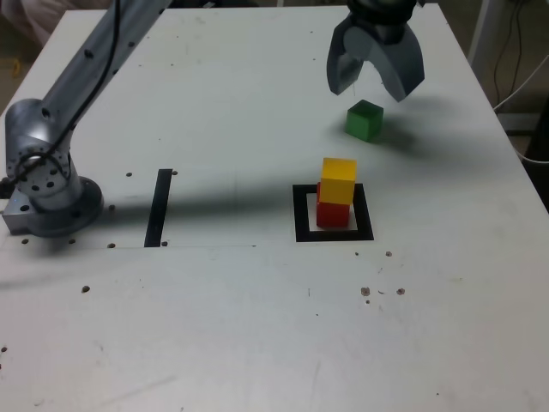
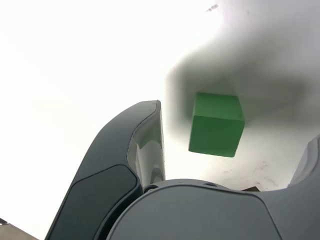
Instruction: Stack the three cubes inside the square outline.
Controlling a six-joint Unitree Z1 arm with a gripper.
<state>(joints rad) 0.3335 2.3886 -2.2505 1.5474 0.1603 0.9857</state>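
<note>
Square outline (image 1: 303,232), black, pale centre: flat on white table (image 1: 214,343), right of centre in exterior view. Red cube (image 1: 333,215): inside outline. Yellow cube (image 1: 339,178): stacked on red cube. Black strip (image 1: 158,209): well left of outline. Arm base (image 1: 53,202): farther left. Green cube (image 1: 364,121): on table, beyond outline, slightly right. Gripper (image 1: 370,93): above green cube, jaws wide apart, nothing clamped.

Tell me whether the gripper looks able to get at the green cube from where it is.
Probably yes: the gripper is open above the green cube, which sits apart from the stacked yellow cube and red cube, and nothing visible lies between.
</note>
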